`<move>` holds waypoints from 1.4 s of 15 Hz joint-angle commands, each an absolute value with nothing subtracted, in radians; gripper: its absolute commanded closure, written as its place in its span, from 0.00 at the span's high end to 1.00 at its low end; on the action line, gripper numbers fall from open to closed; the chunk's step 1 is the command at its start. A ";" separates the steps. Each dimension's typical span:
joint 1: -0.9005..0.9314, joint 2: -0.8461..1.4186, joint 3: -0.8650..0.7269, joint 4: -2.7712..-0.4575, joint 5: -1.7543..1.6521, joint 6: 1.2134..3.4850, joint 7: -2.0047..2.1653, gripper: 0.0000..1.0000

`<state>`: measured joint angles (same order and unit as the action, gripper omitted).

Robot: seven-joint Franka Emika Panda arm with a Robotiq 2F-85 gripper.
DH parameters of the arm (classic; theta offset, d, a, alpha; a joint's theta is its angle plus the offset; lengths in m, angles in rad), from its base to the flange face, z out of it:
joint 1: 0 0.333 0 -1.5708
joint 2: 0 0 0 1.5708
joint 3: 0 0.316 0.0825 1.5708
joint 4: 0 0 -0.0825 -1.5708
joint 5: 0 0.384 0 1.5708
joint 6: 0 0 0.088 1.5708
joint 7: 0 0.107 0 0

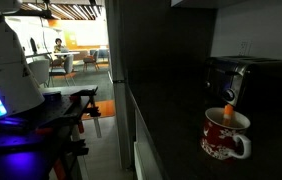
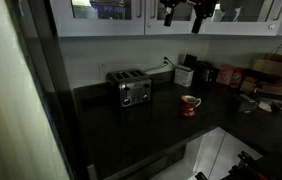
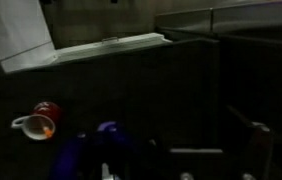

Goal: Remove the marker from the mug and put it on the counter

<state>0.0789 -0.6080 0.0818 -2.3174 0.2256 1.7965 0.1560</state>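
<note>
The red mug (image 1: 224,137) with white patterning stands on the dark counter (image 1: 171,140), in front of a toaster. The orange-red marker (image 1: 229,112) stands in it, its tip above the rim. The mug also shows in an exterior view (image 2: 190,104) and at the lower left of the wrist view (image 3: 39,122); the marker's orange end shows inside it in the wrist view. My gripper (image 2: 189,14) hangs high above the counter by the upper cabinets, far from the mug and empty. Its jaws look spread; one dark finger (image 3: 257,140) shows at the right of the wrist view.
A silver toaster (image 2: 133,91) stands left of the mug in an exterior view. Jars, boxes and a paper bag (image 2: 273,70) crowd the counter's far right. Wall cabinets (image 2: 111,15) hang above. A white panel (image 3: 21,40) leans at the wrist view's upper left.
</note>
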 commanded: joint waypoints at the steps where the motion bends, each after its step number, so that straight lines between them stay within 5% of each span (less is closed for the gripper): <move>1: -0.013 -0.477 0.061 -2.297 0.219 1.882 0.235 1.00; 12: -0.135 0.001 -0.104 -2.228 0.331 2.261 0.437 1.00; 21: -0.123 0.078 -0.119 -2.219 0.327 2.362 0.731 1.00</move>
<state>-0.1329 0.0784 -0.1081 -2.2213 0.3267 2.3651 0.7328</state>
